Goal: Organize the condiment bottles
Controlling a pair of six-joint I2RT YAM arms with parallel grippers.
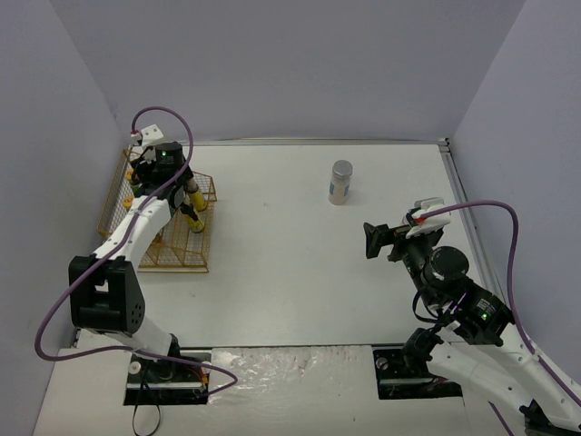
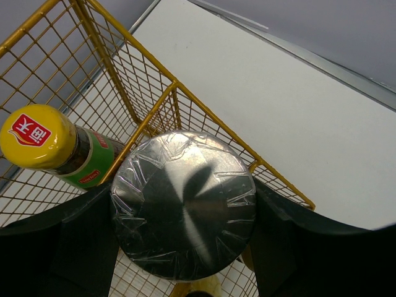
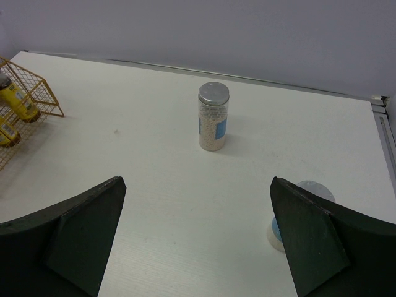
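While our left hand pinches a silver-lidded jar above the far-left rack, our right hand is spread.

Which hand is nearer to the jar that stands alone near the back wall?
Right. The right hand is open on the near side of the jar, slightly to its right. The left hand is far to its left, over the wire rack, gripping another jar.
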